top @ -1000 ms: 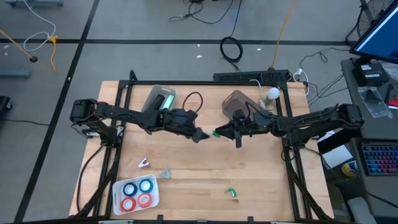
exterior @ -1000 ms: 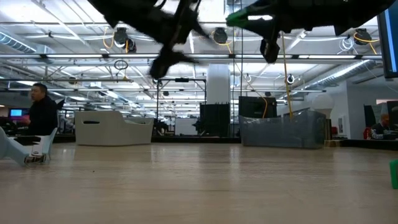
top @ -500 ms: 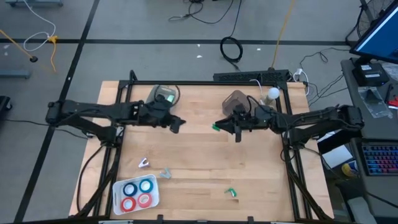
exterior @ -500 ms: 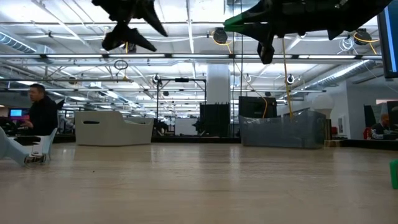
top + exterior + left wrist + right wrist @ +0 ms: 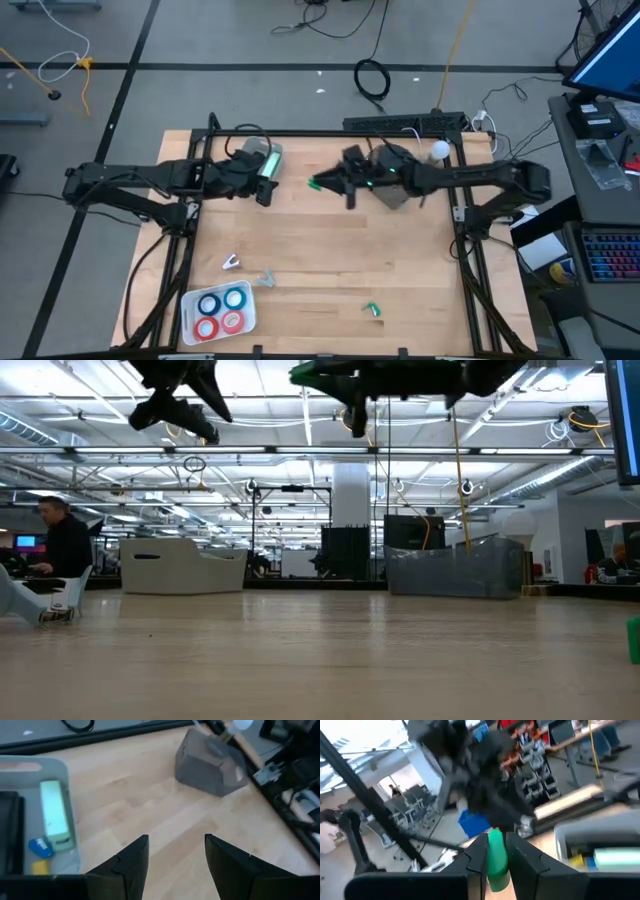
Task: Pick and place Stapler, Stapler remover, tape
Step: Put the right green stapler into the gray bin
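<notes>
Overhead, the right gripper, clenched on a small green object, has been swung toward the grey tray, while the left gripper has been drawn back, released and empty. A drop-off seems imminent. The glossy tape rings lie untouched in their white tray.

In the left wrist view, a smooth pale-green block is seen in the tray.

In the right wrist view, the rounded green plastic is pinched between dark fingers.
</notes>
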Action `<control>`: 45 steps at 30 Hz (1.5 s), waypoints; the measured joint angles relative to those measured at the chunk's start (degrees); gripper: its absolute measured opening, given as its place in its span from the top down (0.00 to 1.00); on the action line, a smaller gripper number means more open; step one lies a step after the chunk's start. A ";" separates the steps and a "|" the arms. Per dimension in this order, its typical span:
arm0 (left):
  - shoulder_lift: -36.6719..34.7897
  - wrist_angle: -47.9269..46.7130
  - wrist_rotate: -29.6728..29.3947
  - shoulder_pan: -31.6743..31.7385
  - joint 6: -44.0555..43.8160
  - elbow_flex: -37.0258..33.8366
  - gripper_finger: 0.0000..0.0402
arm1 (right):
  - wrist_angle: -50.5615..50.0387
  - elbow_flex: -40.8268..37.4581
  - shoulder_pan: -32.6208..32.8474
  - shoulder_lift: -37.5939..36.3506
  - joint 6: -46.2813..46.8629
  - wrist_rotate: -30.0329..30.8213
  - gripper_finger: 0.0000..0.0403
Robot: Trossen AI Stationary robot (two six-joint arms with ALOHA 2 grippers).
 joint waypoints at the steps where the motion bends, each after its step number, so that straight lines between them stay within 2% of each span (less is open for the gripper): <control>1: -0.02 -1.00 0.08 0.06 -0.02 0.00 0.51 | -0.63 1.69 -0.27 1.49 -0.32 -0.25 0.88; 7: -2.52 -9.69 -0.22 1.24 -1.09 -0.04 0.51 | -1.75 10.88 -2.74 10.34 -1.14 -3.71 0.88; 12: -3.66 -7.25 0.34 1.44 5.75 -0.02 0.51 | -1.67 15.36 -3.38 14.78 -1.01 -5.41 0.88; 18: -3.04 -1.03 7.64 1.66 18.08 0.00 0.51 | -1.45 17.07 -3.35 16.26 -1.46 -5.92 0.88; 22: -2.89 0.80 10.43 1.80 19.08 -0.03 0.51 | -1.88 17.06 -3.61 16.70 -1.59 -6.40 0.88; 29: -2.79 3.02 18.88 1.81 21.96 -0.02 0.51 | -3.02 17.05 -3.57 16.61 -1.78 -10.50 0.88; 32: -2.73 3.04 19.03 1.81 24.93 -0.02 0.51 | -3.69 17.05 -3.37 16.60 -1.70 -11.14 0.88; 40: -2.15 7.69 15.01 1.81 34.68 -0.02 0.51 | -4.04 17.05 -1.58 16.58 -0.96 -11.88 0.88; 45: 0.52 11.36 15.50 1.81 41.27 0.02 0.51 | -4.33 17.00 -1.20 16.58 -0.86 -11.70 0.88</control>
